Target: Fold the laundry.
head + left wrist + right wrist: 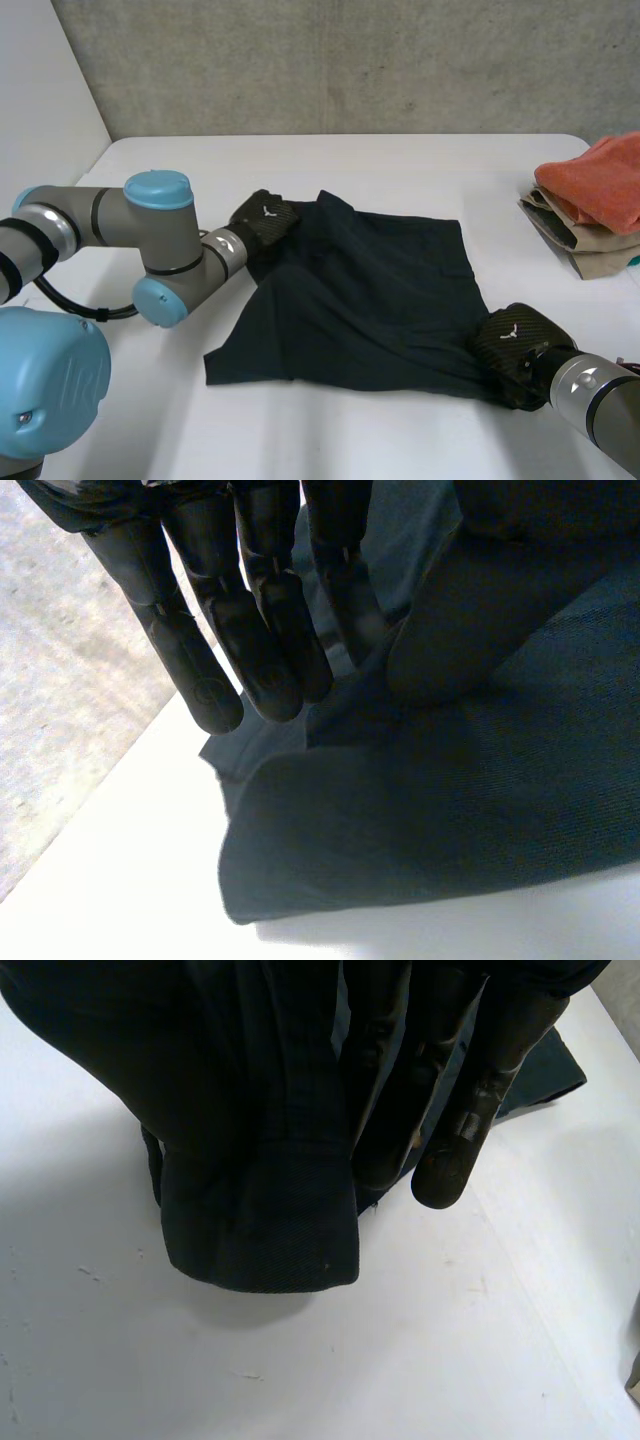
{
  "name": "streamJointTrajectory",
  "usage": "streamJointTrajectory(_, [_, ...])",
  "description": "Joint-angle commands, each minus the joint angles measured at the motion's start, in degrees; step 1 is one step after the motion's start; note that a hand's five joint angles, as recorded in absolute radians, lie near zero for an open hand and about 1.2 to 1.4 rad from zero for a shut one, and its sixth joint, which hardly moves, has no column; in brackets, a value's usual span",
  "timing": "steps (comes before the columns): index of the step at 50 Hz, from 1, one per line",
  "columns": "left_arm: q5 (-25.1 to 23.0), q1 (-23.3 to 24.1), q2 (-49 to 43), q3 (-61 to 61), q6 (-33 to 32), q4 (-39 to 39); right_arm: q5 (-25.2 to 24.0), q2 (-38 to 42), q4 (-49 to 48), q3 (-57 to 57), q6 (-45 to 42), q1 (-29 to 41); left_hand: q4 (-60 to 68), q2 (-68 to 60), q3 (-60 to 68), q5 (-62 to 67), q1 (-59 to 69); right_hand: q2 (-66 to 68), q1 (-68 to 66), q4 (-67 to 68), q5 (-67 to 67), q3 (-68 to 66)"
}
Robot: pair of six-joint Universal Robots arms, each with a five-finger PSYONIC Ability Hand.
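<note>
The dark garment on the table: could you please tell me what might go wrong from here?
The right hand pinches only a hem corner of the dark garment, so it might slip free. The left hand holds the far corner while the near left corner lies loose, so a fold could come out skewed.

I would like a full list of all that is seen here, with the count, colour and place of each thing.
dark cloth garment: one, black-blue, spread over the table's middle.
folded orange cloth: one, orange, on top of the pile at the table's right edge.
folded beige cloth: one, beige, under the orange one.
white table: one, white, under everything.
left hand: one, black, pinching the garment's far left corner.
right hand: one, black, pinching its near right corner.
</note>
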State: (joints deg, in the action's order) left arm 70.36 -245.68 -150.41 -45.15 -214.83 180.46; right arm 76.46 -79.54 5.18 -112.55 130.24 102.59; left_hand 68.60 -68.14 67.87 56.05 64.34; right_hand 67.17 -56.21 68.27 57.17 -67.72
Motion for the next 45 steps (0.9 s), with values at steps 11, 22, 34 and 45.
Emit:
streamJointTrajectory(11, [15.2,-0.5,16.8,-22.7,-11.2,0.7,0.0,-0.1,-0.2,-0.1,0.0,0.0,11.4,-11.9,12.1,14.0,15.7,12.8,-23.8,11.7,12.8,-12.3])
streamJointTrajectory(22, [24.6,0.1,18.1,-28.2,-10.5,1.1,-0.1,-0.1,-0.4,-0.3,0.0,0.0,11.4,-11.9,12.1,14.0,15.7,12.8,-23.8,11.7,12.8,-12.3])
streamJointTrajectory(34, [30.1,0.6,19.7,-32.0,-9.3,1.4,-0.1,-0.3,-0.4,-0.6,0.0,-0.7,11.4,-11.9,12.1,14.0,15.7,12.8,-23.8,11.7,12.8,-12.3])
streamJointTrajectory(45, [31.9,0.0,21.6,-35.0,-9.3,5.2,-0.2,-0.4,-0.4,-0.9,0.0,-0.7,11.4,-11.9,12.1,14.0,15.7,12.8,-23.8,11.7,12.8,-12.3])
